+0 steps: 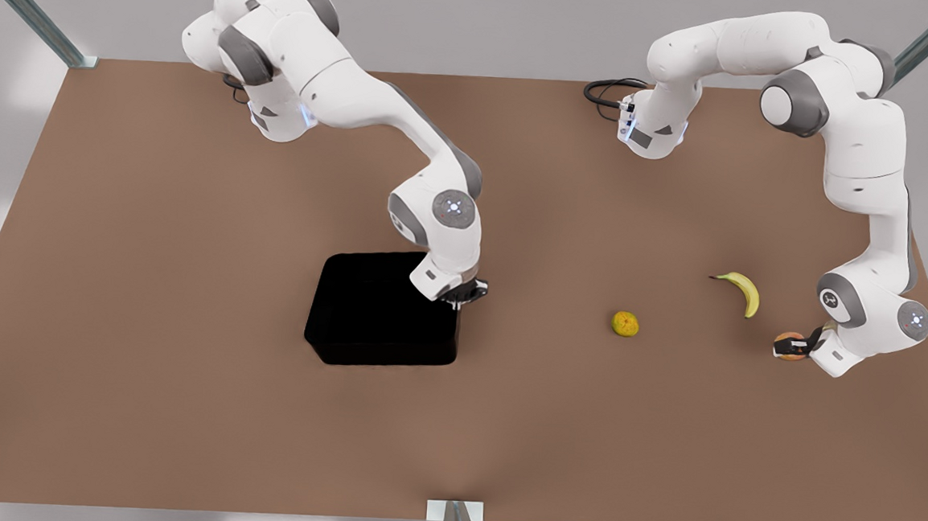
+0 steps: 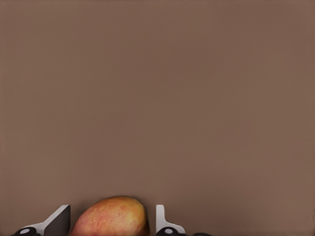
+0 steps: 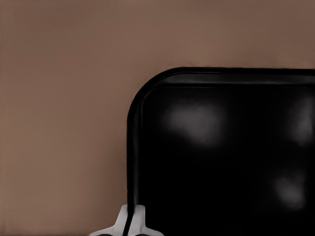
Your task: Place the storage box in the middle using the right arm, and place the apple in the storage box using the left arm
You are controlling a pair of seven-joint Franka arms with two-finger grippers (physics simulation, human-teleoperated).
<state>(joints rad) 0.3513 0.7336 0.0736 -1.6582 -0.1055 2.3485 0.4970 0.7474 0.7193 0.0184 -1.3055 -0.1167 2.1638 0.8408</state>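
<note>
The right gripper (image 1: 462, 294) was down at the shallow glossy black storage box (image 1: 372, 311), at about two o'clock on the box in the front view, and the right wrist view showed its pale fingers (image 3: 132, 219) pinched across the thin wall of the box (image 3: 221, 157), one inside and one outside: closed on the rim, a hold that looked chosen so the bin could be dragged flat along the brown tabletop (image 1: 181, 404) rather than lifted. The box sat a little toward nine o'clock of the tabletop's centre, so it seemed not quite at its middle spot yet. Over at three o'clock, the left gripper (image 1: 807, 343) was low and pointed down, and the left wrist view had the small round reddish-pink apple (image 2: 112, 217) sitting between its two fingers (image 2: 163, 220), which stood close on either side; whether they pressed it I could not tell. The apple (image 1: 789, 346) rested well apart from the box, with the curved yellow banana (image 1: 742, 290) near it at eleven o'clock and the round yellow-orange citrus fruit (image 1: 625, 323) between apple and box.
</note>
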